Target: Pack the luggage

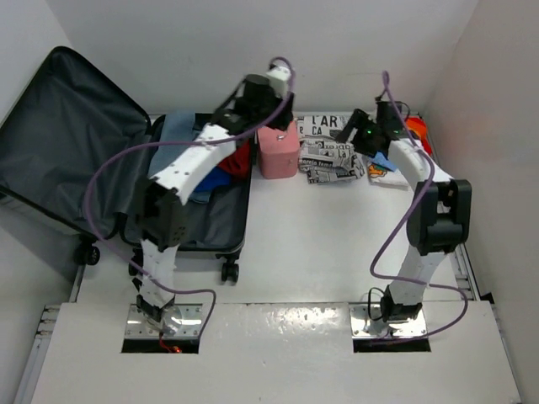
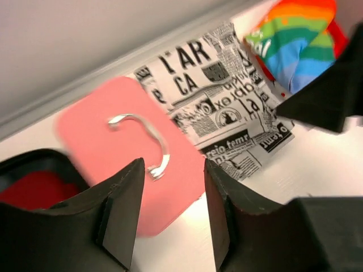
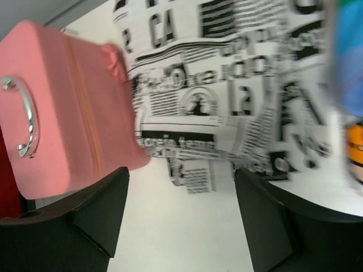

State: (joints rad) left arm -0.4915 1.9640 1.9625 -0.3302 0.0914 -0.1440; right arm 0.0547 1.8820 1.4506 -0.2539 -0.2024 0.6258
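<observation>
left pincer [image 2: 170, 190] near pink case [image 2: 96, 141]; luggage [image 1: 67, 126] holds clothes [image 1: 221, 178]

Luggage [image 1: 67, 135], lying open at left, black-lined lid tilted back, small black wheels

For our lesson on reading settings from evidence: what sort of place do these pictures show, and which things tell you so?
Probably a robotics lab test cell, not a home: a left arm and right arm bolted to a white table, plain white walls around it, and the open luggage holding clothes.
</observation>
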